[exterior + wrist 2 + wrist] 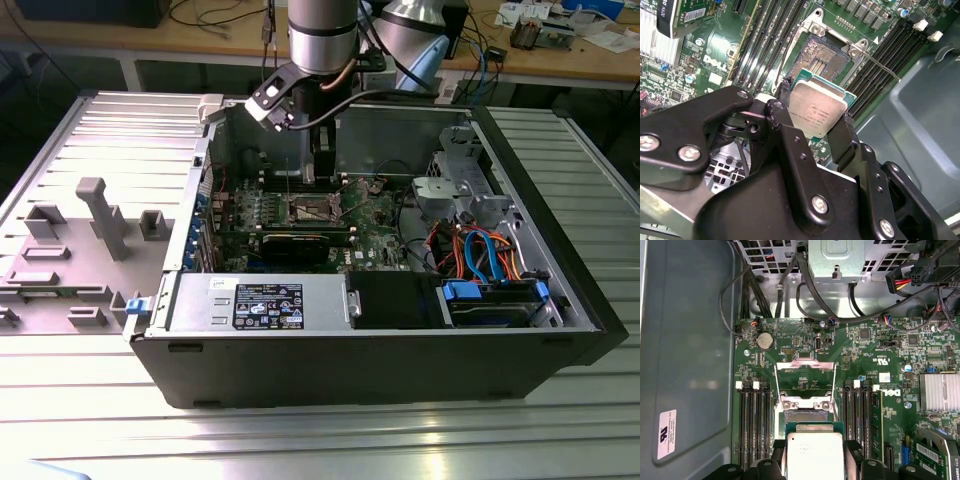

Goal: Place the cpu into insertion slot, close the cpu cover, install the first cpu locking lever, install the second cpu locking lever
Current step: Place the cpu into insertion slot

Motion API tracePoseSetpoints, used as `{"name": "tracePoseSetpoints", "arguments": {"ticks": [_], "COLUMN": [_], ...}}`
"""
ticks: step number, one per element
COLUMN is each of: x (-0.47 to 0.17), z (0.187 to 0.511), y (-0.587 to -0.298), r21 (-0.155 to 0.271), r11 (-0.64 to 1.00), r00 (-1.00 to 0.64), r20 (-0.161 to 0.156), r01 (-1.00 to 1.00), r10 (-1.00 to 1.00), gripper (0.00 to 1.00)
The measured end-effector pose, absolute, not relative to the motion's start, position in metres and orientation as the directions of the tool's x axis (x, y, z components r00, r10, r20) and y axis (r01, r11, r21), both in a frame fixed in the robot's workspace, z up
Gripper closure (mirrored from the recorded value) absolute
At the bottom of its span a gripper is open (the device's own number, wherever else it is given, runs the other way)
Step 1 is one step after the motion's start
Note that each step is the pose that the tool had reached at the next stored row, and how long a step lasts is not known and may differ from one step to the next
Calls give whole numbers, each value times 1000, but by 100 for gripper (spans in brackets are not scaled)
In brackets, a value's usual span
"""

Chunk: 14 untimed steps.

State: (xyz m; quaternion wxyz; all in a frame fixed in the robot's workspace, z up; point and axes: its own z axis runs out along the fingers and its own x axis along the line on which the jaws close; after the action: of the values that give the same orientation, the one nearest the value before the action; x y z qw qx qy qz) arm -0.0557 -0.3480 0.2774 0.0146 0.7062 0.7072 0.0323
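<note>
**Chip clamped in the claw over the open socket**

The black two-fingered gripper (815,114) is closed tight on the small flat square cpu (818,111) with its dull silver metal top. Its fingers (842,136) press two opposite edges, and both wrist views show the hold. The chip hangs over one edge of the insertion slot (826,56), the square metal-rimmed socket with a dark pin-grid centre. It is not seated: part of the grid lies bare beyond it.

The socket sits on the green circuit board (790,340), between two banks of long black memory slots (754,420). The thin silver cpu cover (805,363), a frame with a large square window, is tipped open at the socket edge opposite the chip (green board shows through the window). A thin metal locking lever (883,68) juts free from one corner of the socket.

In the exterior view the arm reaches down into the open black computer case (400,360). The case lies on its side on a ribbed aluminium table (300,440), and the gripper is low over the board.
</note>
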Motion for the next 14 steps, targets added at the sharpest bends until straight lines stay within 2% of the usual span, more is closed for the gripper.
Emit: {"name": "tracePoseSetpoints", "arguments": {"ticks": [12, 14], "x": [-56, -56], "z": [266, 266], "y": [-347, -347], "r21": [67, 69], "r11": [1, 1], "r00": [-3, -3], "r20": [25, 35], "r01": [998, 998], "r10": [1000, 999], "gripper": [45, 45]}}
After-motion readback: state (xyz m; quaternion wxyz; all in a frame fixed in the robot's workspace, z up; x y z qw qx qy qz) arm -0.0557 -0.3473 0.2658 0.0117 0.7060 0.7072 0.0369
